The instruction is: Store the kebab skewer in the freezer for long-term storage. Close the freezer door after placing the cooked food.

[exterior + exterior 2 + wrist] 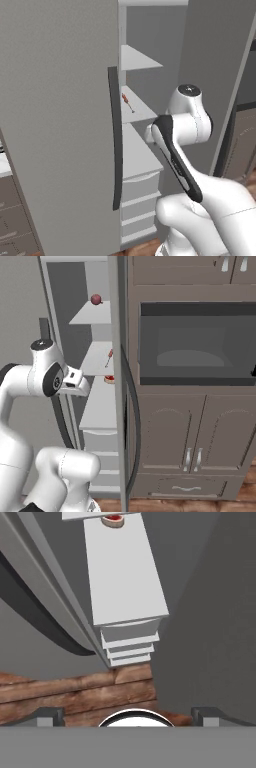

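Observation:
The kebab skewer [127, 102] [108, 358] lies on a pale middle shelf [142, 110] inside the freezer [150, 30], with nothing holding it. The freezer door [215, 75] stands swung wide open; in the right base view it is edge-on [117, 381], with its dark bar handle [132, 431] bowing out. My gripper [129, 717] is open, fingertips [50, 717] far apart and nothing between them. It hangs in front of the open compartment, below the skewer's shelf, looking down along a lower shelf [125, 577], the drawers [130, 644] and the floor.
The unit's other door [60, 125] is shut, its dark handle [115, 140] close to my forearm. A red round fruit [96, 299] sits on the top shelf, a small red item [109, 378] on a lower one. A dark built-in oven [197, 343] and brown cabinets [200, 446] stand to the right.

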